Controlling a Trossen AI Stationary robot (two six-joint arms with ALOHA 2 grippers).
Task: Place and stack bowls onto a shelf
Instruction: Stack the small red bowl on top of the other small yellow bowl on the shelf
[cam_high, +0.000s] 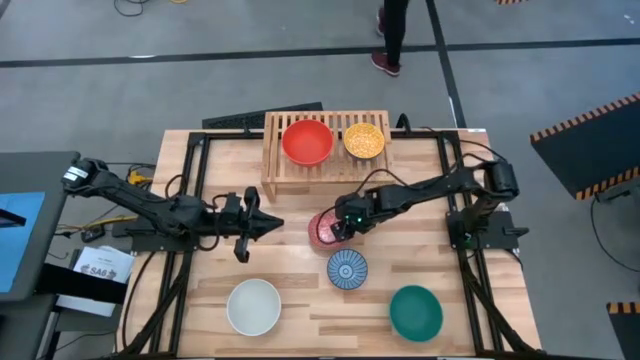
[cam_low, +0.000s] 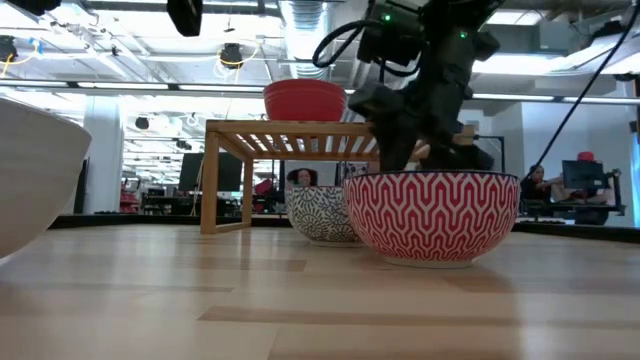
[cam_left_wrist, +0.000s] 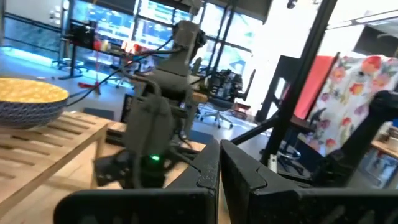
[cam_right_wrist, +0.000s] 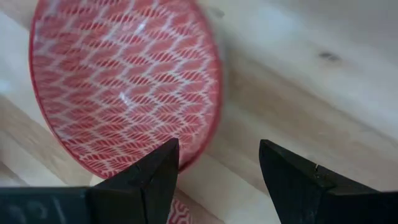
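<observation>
The pink-red bowl (cam_high: 325, 228) sits on the table (cam_high: 300, 300) in the middle, just in front of the shelf (cam_high: 275, 160), and what a pattern: red chevrons zigzag round its white outside, while the inside carries a fine red leaf-like lattice with a red rim. The right gripper (cam_high: 345, 228) is right on it, fingers part open and straddling the rim on the side nearest the right arm, one finger (cam_right_wrist: 158, 171) over the inside, the other (cam_right_wrist: 289, 174) outside above bare wood, not clamped on anything. In the low view the dark arm drops in behind the bowl. Count the bowls: six in all. Two are up on the slatted shelf side by side, the plain red bowl (cam_high: 307, 141) and the yellow bowl (cam_high: 364, 140), whose outside shows a blue pattern in the left wrist view. Four are on the table: the pink-red one, the blue striped bowl (cam_high: 347, 269) just beside it toward the near edge, the white bowl (cam_high: 253, 306) at the near left, and the teal bowl (cam_high: 416, 312) at the near right. One shelf, light wood, stands at the far edge of the table. Two arms: the left gripper (cam_high: 272, 224) hangs over the table left of the pink-red bowl, apart from it, fingers pressed together on nothing. Beyond the table a person's shoe (cam_high: 386, 64) shows on the floor.
</observation>
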